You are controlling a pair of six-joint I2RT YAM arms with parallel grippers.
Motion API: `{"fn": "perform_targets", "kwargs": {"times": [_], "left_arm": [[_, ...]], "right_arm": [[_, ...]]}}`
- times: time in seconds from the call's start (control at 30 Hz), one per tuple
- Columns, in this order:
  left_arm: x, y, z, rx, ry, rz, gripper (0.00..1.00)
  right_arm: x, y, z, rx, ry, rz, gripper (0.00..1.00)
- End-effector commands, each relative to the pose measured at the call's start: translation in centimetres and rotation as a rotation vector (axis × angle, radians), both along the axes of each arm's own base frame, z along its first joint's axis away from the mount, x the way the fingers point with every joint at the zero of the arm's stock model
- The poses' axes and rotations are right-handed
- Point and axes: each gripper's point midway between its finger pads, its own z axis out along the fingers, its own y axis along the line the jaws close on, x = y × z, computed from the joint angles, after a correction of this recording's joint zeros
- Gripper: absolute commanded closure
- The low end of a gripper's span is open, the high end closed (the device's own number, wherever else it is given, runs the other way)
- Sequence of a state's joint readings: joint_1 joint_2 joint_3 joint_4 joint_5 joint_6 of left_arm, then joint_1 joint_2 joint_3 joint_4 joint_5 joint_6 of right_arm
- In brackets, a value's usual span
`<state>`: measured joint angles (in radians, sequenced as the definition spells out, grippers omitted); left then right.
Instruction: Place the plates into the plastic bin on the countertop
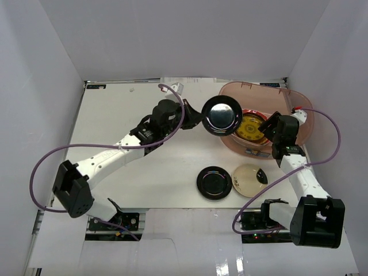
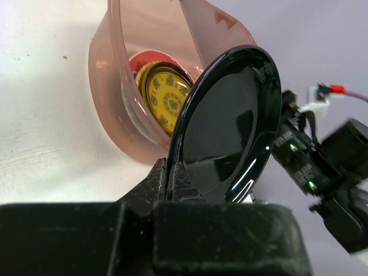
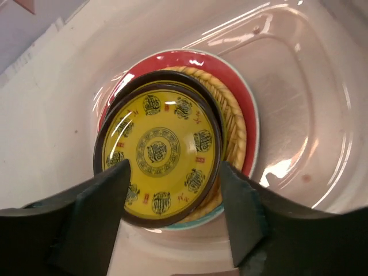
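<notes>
Gripping black plate (image 2: 230, 126) by rim, left fingers (image 2: 156, 183) hold it beside plastic bin (image 2: 115, 86); right fingers (image 3: 98, 213) spread over yellow plate (image 3: 158, 152) inside.

Access to the plastic bin (image 1: 247, 85) is blocked at its left rim by the dark plate (image 1: 222, 115) clamped in the left tool (image 1: 199, 119). Over its centre stands the right tool (image 3: 172, 172), fingers spread above the stacked plates (image 3: 155, 152); the bin floor beside the stack is bare. In front of the bin, a black plate (image 1: 214, 183) and a cream plate (image 1: 249, 179) lie on the counter (image 1: 132, 172) close to the right arm (image 1: 299, 175), while the counter's left half gives free passage.
</notes>
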<state>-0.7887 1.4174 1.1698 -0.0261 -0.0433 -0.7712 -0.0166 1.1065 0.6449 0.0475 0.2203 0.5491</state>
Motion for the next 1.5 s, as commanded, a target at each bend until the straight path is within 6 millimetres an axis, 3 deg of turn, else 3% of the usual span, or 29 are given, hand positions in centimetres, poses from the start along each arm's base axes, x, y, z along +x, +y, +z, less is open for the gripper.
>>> {"fn": "perform_targets", "kwargs": {"times": [0.0,0.03,0.07,0.13,0.23,0.27,0.33,0.37,0.4,0.47,0.5,0.53,0.57,0.6,0.63,0.7,0.73,0.8,0.87,0.97,1.0,1.03,1.17,1.2,1.33,1.37,1.4,1.43,1.47], "left_arm": [[1.6,-0.9,2.0,0.005,-0.029,0.028,1.00],[2.1,-1.5,3.0,-0.012,-0.040,0.027,1.00],[2.6,-2.2,1.9,0.003,-0.021,0.023,1.00],[3.3,-3.2,2.9,-0.013,-0.028,0.021,1.00],[4.6,-4.9,1.4,0.005,-0.008,0.019,1.00],[5.1,-5.6,2.6,-0.012,-0.025,0.015,1.00],[6.1,-7.4,0.8,0.013,0.003,-0.009,1.00],[6.3,-8.6,2.5,-0.009,-0.019,-0.028,1.00],[6.9,-9.7,0.0,0.034,0.017,-0.037,1.00],[7.1,-11.6,-0.6,0.056,0.018,-0.062,1.00],[7.4,-12.5,0.7,0.046,0.008,-0.076,1.00],[7.8,-13.8,-1.9,0.081,0.041,-0.092,1.00],[7.9,-14.5,-2.3,0.091,0.048,-0.102,1.00],[8.1,-15.2,-1.1,0.080,0.032,-0.109,1.00],[8.5,-16.1,-3.1,0.106,0.055,-0.116,1.00],[9.0,-16.9,-2.1,0.096,0.040,-0.120,1.00],[9.3,-17.6,-3.6,0.111,0.054,-0.124,1.00],[9.7,-18.1,-3.1,0.099,0.047,-0.131,1.00],[9.5,-18.9,-4.6,0.105,0.066,-0.160,0.89],[9.4,-19.3,-5.1,0.098,0.078,-0.180,0.59],[9.2,-19.6,-4.7,0.084,0.072,-0.201,0.44],[9.1,-19.6,-4.6,0.080,0.068,-0.209,0.37],[8.9,-19.1,-0.6,0.044,-0.018,-0.236,0.22],[8.6,-18.5,2.0,0.022,-0.060,-0.236,0.21],[6.8,-14.8,8.2,0.017,-0.189,-0.224,0.20],[6.1,-13.9,8.8,0.027,-0.207,-0.224,0.21],[5.4,-13.0,5.6,0.074,-0.171,-0.229,0.21],[3.5,-10.7,8.7,0.045,-0.213,-0.223,0.22],[2.8,-9.3,7.9,0.062,-0.207,-0.206,0.23]], "right_arm": [[0.5,-0.1,6.6,0.041,-0.171,0.009,0.28],[0.2,-0.3,7.4,0.038,-0.178,0.001,0.23],[0.0,-0.5,8.7,0.033,-0.203,-0.009,0.22],[-1.0,-1.0,12.3,0.021,-0.274,-0.030,0.24],[-2.8,-0.8,16.3,0.016,-0.359,-0.020,0.31],[-3.3,-0.5,17.9,0.018,-0.397,-0.005,0.42],[-4.6,0.9,20.0,0.056,-0.452,0.058,0.61],[-5.1,1.7,21.1,0.068,-0.479,0.095,0.83],[-5.6,3.5,21.9,0.088,-0.499,0.191,0.89],[-6.2,5.4,22.8,0.113,-0.512,0.282,0.91],[-6.8,6.4,23.0,0.123,-0.514,0.330,0.91],[-7.0,6.7,22.9,0.125,-0.513,0.343,0.89],[-7.5,6.8,23.1,0.113,-0.521,0.352,0.88],[-7.6,6.7,23.0,0.101,-0.520,0.353,0.88],[-7.9,6.5,22.8,0.090,-0.508,0.346,0.87],[-8.2,7.3,22.4,0.083,-0.499,0.371,0.87],[-8.3,7.5,22.2,0.086,-0.492,0.380,0.87],[-8.6,8.1,21.7,0.099,-0.485,0.407,0.86],[-8.9,8.2,21.6,0.103,-0.485,0.412,0.86],[-9.2,8.2,21.2,0.081,-0.463,0.419,0.84],[-9.3,8.1,21.1,0.058,-0.455,0.424,0.83],[-9.6,8.1,21.2,0.048,-0.450,0.428,0.82],[-10.9,9.2,18.2,0.060,-0.377,0.498,0.82],[-11.1,9.5,17.3,0.068,-0.358,0.514,0.81],[-12.0,10.5,12.7,0.093,-0.268,0.577,0.80],[-12.2,10.7,12.0,0.098,-0.255,0.587,0.80],[-12.5,10.9,11.3,0.105,-0.235,0.598,0.80],[-12.8,11.1,10.5,0.117,-0.212,0.610,0.80],[-13.3,11.7,9.9,0.136,-0.200,0.647,0.80]]}}
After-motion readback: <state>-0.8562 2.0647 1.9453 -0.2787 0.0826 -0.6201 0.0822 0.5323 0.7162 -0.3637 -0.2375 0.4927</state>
